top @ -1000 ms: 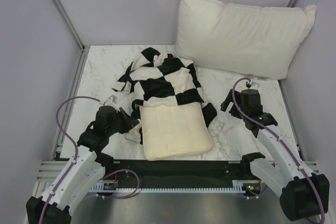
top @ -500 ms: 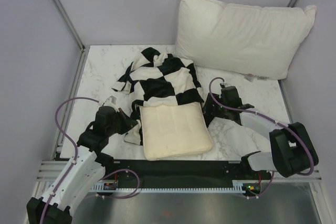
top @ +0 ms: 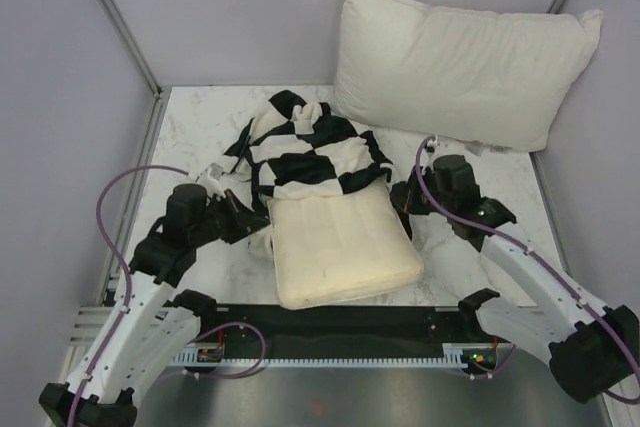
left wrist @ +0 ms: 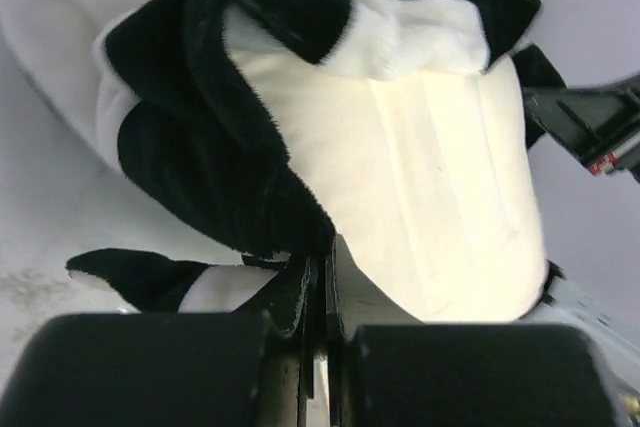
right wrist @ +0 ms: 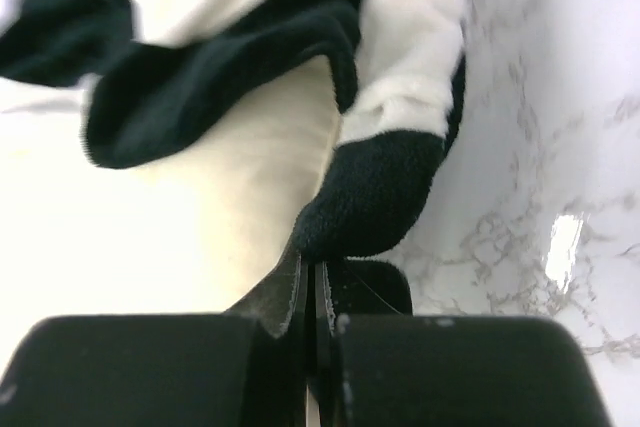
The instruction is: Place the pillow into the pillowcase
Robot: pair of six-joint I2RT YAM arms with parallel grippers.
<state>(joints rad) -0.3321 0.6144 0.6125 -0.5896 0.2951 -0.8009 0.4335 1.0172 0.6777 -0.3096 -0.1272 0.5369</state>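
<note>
Pinching both edges of the pillowcase [top: 318, 155] mouth now: right claw [top: 406, 203] has come in and closed on the right edge, left claw [top: 250, 217] stays clamped on the left. The pillow [top: 340, 247] lies mid-bench [top: 195, 127], far end under the mouth; the case looks ready to pull over.

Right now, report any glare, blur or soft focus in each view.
Top external: evenly lit, sharp throughout. Left wrist: pillowcase fuzzy up close, pillow nearly washed out. Right wrist: bright glare patch on the marble table, fabric soft-focused.
</note>
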